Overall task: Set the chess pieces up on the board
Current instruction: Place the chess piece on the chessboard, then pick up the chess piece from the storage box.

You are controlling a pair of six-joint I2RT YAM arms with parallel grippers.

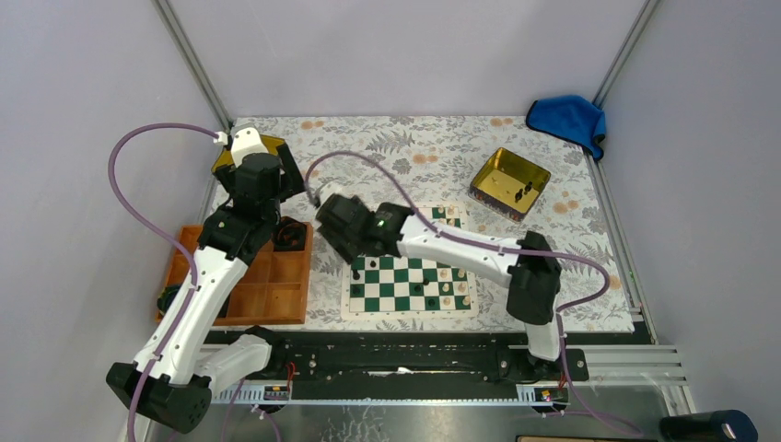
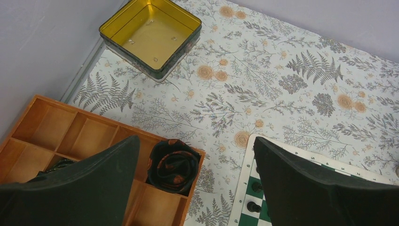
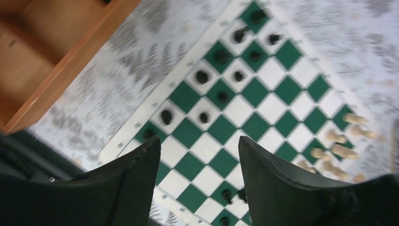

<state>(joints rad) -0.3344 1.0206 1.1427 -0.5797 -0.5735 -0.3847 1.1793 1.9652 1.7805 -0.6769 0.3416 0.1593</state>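
The right gripper (image 3: 198, 141) is hanging with its 2 fingers set apart and nothing between them; beneath the gap the board (image 3: 263, 101) is lying flat on the floral table cover (image 3: 117, 89). The dark chess pieces (image 3: 202, 76) are standing mostly in 2 rows along the board edge nearest the orange tray (image 3: 56, 47); cream pieces (image 3: 336, 150) are crowding the opposite side. The left gripper (image 2: 196, 140) is holding its jaws wide, gripping nothing, above the tray's corner; a dark rolled cloth (image 2: 173, 165) is sitting in 1 compartment, and a gold tin (image 2: 150, 33) is resting beyond, near the wall.
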